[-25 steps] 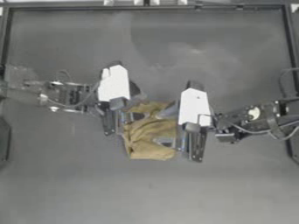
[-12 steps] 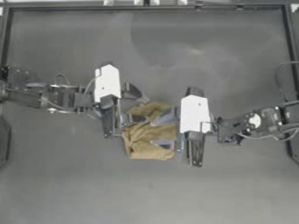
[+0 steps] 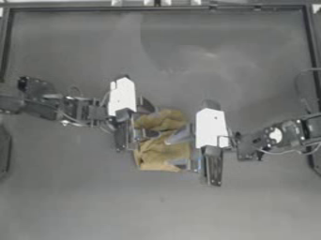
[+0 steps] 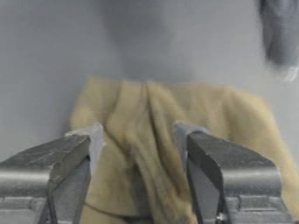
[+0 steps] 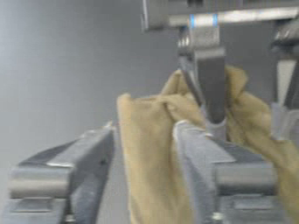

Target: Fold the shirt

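Shirt (image 3: 162, 140) sits bunched mid-table (image 3: 75, 201), slightly toward the front edge, more compact than a second ago. Left gripper (image 4: 139, 144) has its jaws spread over the cloth's left side; right gripper (image 5: 143, 144) also spread, straddling the right edge. Both arms have shifted frontward since a second ago. Looks like a release or regrip between folds; folding unfinished.

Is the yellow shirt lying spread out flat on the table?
No. From above, the shirt is bunched into a small crumpled heap between the left claw and the right claw.
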{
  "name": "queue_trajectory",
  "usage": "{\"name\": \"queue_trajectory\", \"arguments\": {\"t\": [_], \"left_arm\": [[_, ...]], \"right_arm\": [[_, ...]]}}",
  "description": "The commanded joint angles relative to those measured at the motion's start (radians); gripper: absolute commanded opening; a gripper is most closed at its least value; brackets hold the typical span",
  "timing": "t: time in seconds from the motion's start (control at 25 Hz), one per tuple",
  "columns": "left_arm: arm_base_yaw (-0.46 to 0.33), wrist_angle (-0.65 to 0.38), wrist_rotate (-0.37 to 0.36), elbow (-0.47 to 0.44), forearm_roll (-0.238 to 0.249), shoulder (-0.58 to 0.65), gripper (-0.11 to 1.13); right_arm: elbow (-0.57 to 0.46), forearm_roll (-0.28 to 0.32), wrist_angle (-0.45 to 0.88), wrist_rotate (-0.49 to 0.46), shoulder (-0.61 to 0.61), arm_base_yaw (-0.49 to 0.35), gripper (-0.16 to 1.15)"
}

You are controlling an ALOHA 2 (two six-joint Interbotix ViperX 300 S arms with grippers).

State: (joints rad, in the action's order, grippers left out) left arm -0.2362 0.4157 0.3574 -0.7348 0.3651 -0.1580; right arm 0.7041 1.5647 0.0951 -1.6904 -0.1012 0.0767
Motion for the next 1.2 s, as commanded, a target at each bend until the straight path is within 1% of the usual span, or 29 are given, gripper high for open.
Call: {"name": "queue_trajectory", "arguments": {"t": [0.04,0.28,0.4,0.52,0.68,0.76,0.92,1.04,1.2], "left_arm": [[0.000,0.041,-0.002,0.014,-0.003,-0.018,0.86],[0.006,0.051,0.000,0.009,-0.018,-0.080,0.86],[0.011,0.051,0.000,0.009,-0.031,-0.104,0.86],[0.012,0.051,0.000,0.008,-0.035,-0.106,0.86],[0.011,0.049,0.000,0.008,-0.035,-0.103,0.85],[0.011,0.044,0.000,0.006,-0.034,-0.103,0.85],[0.011,0.043,0.000,-0.003,-0.034,-0.094,0.85],[0.009,0.043,-0.002,-0.005,-0.035,-0.089,0.85],[0.011,0.043,-0.002,-0.003,-0.035,-0.089,0.85]], "right_arm": [[-0.002,-0.006,0.005,-0.002,-0.020,-0.002,0.89],[0.012,-0.015,0.023,-0.003,-0.015,-0.008,0.89],[0.025,-0.037,0.021,-0.005,0.006,-0.023,0.90],[0.020,-0.048,0.018,-0.006,0.061,-0.028,0.90],[-0.023,-0.044,0.017,-0.006,0.144,-0.028,0.90],[-0.035,-0.040,0.018,-0.006,0.160,-0.028,0.90],[-0.021,-0.043,0.044,-0.008,0.167,-0.032,0.90],[-0.020,-0.049,0.043,-0.021,0.206,-0.038,0.89],[-0.043,-0.043,0.028,-0.035,0.259,-0.040,0.89]]}}
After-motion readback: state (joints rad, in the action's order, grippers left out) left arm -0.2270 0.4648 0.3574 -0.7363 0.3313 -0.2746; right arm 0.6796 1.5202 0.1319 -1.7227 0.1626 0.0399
